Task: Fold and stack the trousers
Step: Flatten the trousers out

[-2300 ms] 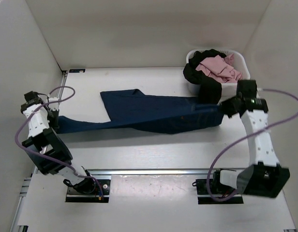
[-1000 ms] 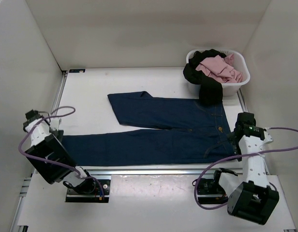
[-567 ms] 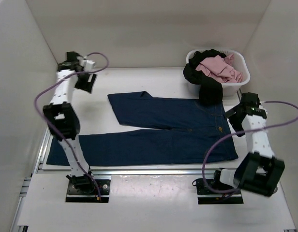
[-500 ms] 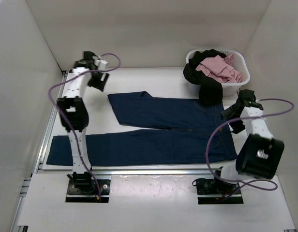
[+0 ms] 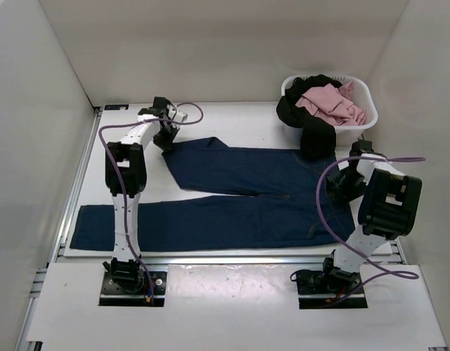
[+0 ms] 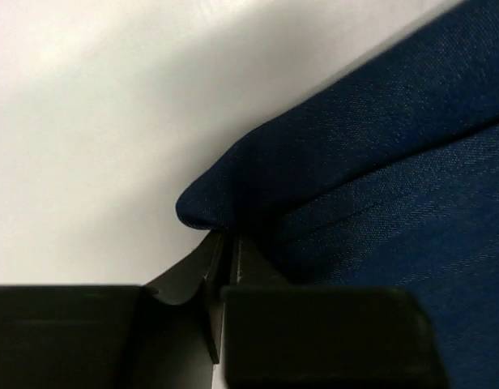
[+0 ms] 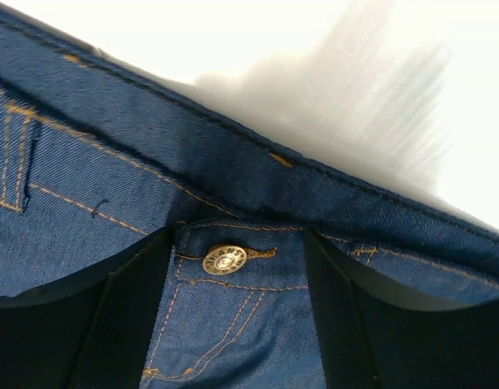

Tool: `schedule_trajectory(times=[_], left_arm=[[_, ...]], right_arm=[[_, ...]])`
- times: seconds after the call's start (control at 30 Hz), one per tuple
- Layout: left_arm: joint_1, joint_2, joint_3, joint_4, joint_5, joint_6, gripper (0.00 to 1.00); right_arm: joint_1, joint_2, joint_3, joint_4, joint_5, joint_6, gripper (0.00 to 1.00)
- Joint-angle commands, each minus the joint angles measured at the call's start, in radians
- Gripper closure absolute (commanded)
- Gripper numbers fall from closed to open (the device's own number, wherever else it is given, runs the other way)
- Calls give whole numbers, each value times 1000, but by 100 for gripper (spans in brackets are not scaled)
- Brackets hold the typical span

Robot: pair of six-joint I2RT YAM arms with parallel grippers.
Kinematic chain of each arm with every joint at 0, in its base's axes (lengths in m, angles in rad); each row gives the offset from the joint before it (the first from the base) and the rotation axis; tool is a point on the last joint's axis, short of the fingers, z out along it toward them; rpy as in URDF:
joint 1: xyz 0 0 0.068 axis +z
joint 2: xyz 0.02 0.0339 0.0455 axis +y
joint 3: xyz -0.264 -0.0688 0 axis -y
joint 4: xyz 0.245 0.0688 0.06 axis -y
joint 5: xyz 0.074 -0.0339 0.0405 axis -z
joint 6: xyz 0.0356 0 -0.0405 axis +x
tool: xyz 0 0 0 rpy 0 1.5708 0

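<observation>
Trousers [image 5: 239, 201] are lying flat on the counter [image 5: 232, 121], waist toward the right. Left claw [image 5: 166, 141] is pinching the far leg's hem corner, fingers [image 6: 314, 332] pressing together. Right claw [image 5: 345, 184] is standing spread astride the waistband button [image 7: 224, 259].

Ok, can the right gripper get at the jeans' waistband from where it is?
Probably yes: the right gripper hangs open just over the waistband button of the trousers, one finger on each side, nothing in between.
</observation>
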Motion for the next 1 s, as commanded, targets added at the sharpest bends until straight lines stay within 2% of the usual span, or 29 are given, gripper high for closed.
schedule_trajectory(times=[0.0,0.03,0.13,0.27,0.3,0.37,0.4,0.5,0.53,0.57,0.6,0.7,0.8,0.97], left_arm=[[-10,-70,-214,-30,-120,50,86],[11,-133,-330,-16,-120,76,86],[35,-244,-498,7,-129,107,86],[45,-425,-731,17,-183,151,86],[45,-486,-798,4,-183,162,83],[45,-535,-840,-46,-183,176,75],[45,-573,-849,-68,-174,185,65],[45,-617,-779,-95,-153,203,53],[34,-617,-732,-95,-153,203,30],[19,-605,-678,-95,-127,176,27],[7,-565,-556,-95,-111,167,23],[-59,-456,-330,-95,-52,153,18],[-151,-356,-224,-95,-33,182,17],[-230,-249,-224,-86,-5,202,16]], right_arm=[[16,41,-80,0,-40,96,34],[16,41,-97,-9,-31,117,36],[36,23,-140,-20,-20,137,42],[77,14,-140,-65,4,127,43],[96,3,-125,-90,4,117,43],[108,-20,-99,-114,30,90,43],[117,-46,-86,-137,43,74,43],[150,-68,32,-178,122,-45,41],[163,-68,76,-178,142,-80,36],[189,-51,120,-187,155,-144,34],[199,-37,212,-187,155,-166,33],[222,35,347,-187,133,-193,28],[242,121,492,-206,121,-180,25],[292,270,602,-206,80,-170,24]])
